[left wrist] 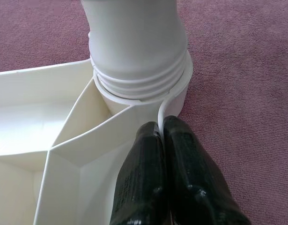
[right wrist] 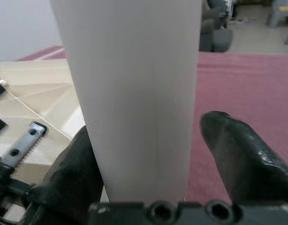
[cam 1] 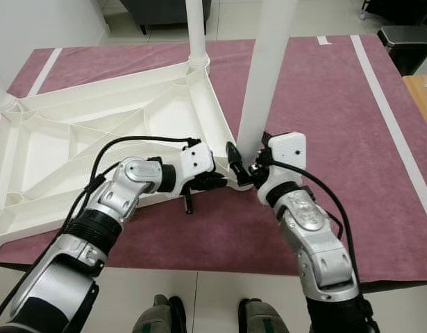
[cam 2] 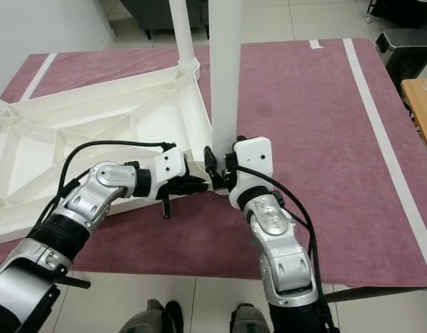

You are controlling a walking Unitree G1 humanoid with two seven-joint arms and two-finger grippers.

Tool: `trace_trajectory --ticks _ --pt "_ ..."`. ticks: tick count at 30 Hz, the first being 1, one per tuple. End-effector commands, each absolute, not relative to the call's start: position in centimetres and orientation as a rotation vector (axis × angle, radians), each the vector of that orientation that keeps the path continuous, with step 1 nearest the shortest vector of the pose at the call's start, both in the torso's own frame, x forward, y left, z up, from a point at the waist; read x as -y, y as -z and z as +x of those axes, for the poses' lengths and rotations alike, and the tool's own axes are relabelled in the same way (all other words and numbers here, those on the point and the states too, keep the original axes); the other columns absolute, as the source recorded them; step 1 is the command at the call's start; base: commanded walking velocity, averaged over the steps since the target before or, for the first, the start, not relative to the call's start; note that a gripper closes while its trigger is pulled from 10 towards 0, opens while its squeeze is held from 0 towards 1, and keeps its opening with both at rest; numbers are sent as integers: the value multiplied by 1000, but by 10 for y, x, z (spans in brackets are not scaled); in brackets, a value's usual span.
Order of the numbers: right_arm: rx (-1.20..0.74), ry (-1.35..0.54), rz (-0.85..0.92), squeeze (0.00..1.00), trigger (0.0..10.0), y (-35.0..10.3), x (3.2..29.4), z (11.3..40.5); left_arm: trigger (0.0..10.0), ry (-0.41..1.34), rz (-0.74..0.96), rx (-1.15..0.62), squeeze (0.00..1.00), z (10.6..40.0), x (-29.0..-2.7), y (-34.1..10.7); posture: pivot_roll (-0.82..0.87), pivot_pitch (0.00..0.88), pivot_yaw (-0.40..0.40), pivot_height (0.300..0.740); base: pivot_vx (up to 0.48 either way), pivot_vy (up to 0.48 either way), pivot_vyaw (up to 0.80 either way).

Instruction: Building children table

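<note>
Maroon cloth with pale stripes covers a work table on the pale tiled floor, and on it lies the white plastic table top, turned underside up. Its underside is a frame of thin upright ribs that split it into triangular and four-sided cells, with a round socket at each corner. A slim white leg stands upright in the far corner socket.

At the near corner, the left gripper has its two black fingers pressed together on the thin rim wall of the socket, pinching it from both sides. A second, thicker leg stands in that socket, its ridged, threaded base showing just above the collar in the left wrist view.

Just right of the corner, the right gripper is open around this smooth white tube low down, its black fingers not closed on it.
</note>
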State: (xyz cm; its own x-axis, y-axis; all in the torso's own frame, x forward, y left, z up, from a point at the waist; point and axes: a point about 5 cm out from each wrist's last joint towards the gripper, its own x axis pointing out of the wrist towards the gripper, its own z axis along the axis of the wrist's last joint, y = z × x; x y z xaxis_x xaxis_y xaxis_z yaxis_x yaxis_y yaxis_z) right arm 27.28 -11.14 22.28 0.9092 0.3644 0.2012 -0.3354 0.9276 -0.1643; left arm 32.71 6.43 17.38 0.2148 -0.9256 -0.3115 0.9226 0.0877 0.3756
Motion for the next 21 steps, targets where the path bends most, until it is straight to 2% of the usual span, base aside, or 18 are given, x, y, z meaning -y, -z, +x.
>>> trace_trajectory --ticks 1,3,7,11,13,15,20,21 --pt "307 -492 -135 0 10000 -242 113 269 0 1427 609 -28 0 322 -78 -170 -90 171 151 740 0 0 0" --pt "307 -492 -135 0 10000 -242 113 269 0 1427 609 -28 0 322 -78 -170 -90 171 151 740 0 0 0" --pt "244 -848 -217 0 10000 -243 114 262 0 1640 713 -72 0 298 -97 -174 -86 170 151 740 0 0 0" --pt "218 -914 -220 0 10000 -240 113 259 0 1673 729 -81 0 294 -102 -175 -74 170 150 740 0 0 0" --pt "176 -1036 -231 0 10000 -232 108 253 0 1723 766 -101 0 286 -114 -178 -59 169 147 740 0 0 0" --pt "176 -1036 -231 0 10000 -232 108 253 0 1723 766 -101 0 286 -114 -178 -59 169 147 740 0 0 0" --pt "157 -1159 -208 0 10000 -226 92 250 0 1755 797 -131 0 279 -128 -182 -46 167 139 740 0 0 0" --pt "154 -1198 -190 0 6000 -224 86 248 0 1758 791 -140 0 277 -128 -180 -45 166 138 740 0 0 0"
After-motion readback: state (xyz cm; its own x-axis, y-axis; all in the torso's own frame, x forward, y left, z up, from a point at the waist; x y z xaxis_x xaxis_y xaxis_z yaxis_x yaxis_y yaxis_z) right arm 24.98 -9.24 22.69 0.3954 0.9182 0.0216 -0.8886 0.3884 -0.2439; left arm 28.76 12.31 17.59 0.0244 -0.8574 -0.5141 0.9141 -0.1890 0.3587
